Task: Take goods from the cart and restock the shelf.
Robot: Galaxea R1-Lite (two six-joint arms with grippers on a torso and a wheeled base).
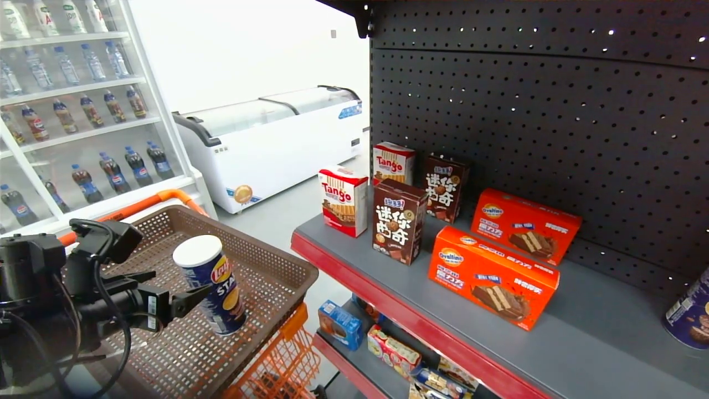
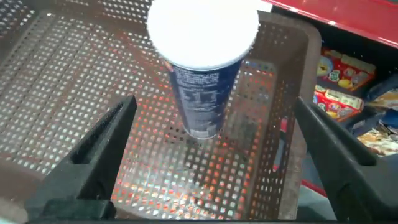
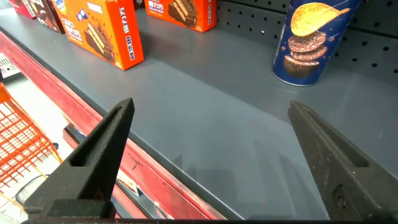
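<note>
A blue chips can (image 1: 213,285) with a white lid stands upright in the brown cart basket (image 1: 266,260). My left gripper (image 1: 166,289) is open beside it, at mid-height of the can, one finger reaching across its front. In the left wrist view the can (image 2: 202,68) stands just ahead of the open left gripper (image 2: 214,155), not clamped. My right gripper (image 3: 214,158) is open over the front of the grey shelf (image 3: 205,118), holding nothing. A second blue can (image 3: 308,40) stands on the shelf beyond it, also at the shelf's right end (image 1: 689,313).
Orange boxes (image 1: 493,274), brown boxes (image 1: 397,220) and red-and-white wafer boxes (image 1: 343,200) stand on the shelf (image 1: 598,332), whose front edge is red. A pegboard backs it. Goods fill the lower shelf (image 1: 388,346). A chest freezer (image 1: 271,144) and a drinks cooler (image 1: 77,111) stand behind the cart.
</note>
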